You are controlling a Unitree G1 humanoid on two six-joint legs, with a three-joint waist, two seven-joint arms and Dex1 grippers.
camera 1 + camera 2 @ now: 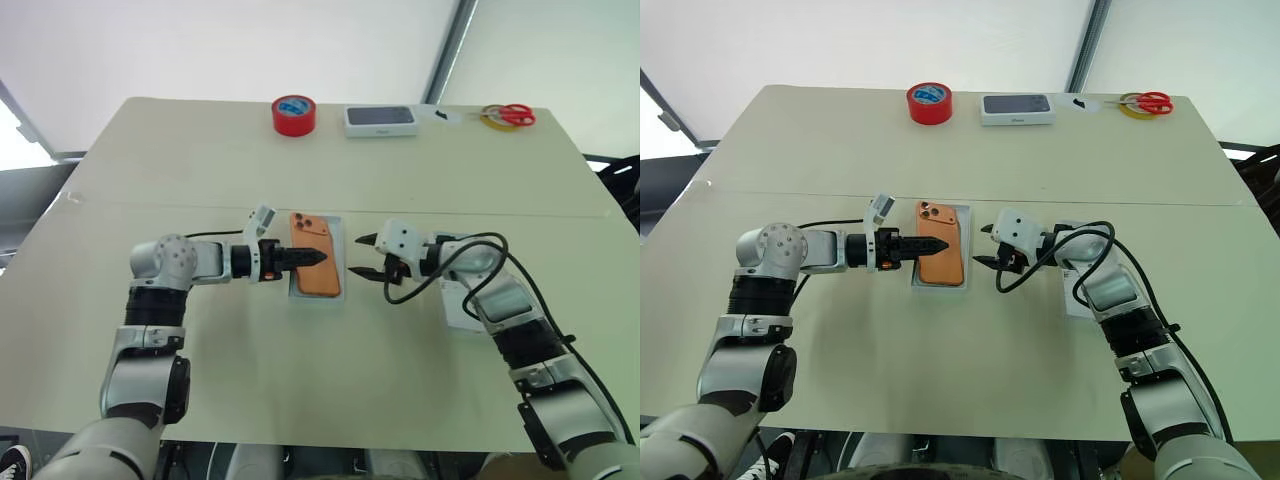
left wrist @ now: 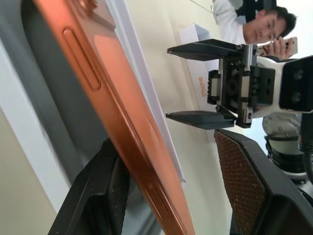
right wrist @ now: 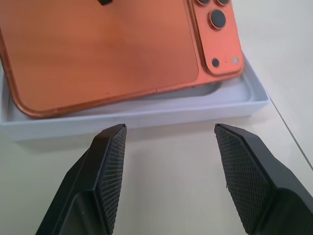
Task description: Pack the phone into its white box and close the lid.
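**Materials and finishes**

Smooth, satiny orange back on the phone (image 3: 102,49), brushed-looking metal along its edge, glossy dark lenses. Matt white cardboard for the white box (image 3: 146,115). Matt black fingers (image 3: 110,166) on the right hand (image 3: 168,166), pads cross-hatched and rough. Same dotted texture on the left hand (image 2: 181,196). Matt, smooth cream surface (image 1: 200,170). Glossy red tape roll (image 1: 294,115).

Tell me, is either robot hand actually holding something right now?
No. The orange phone lies in the white box; left gripper and right gripper are both open.
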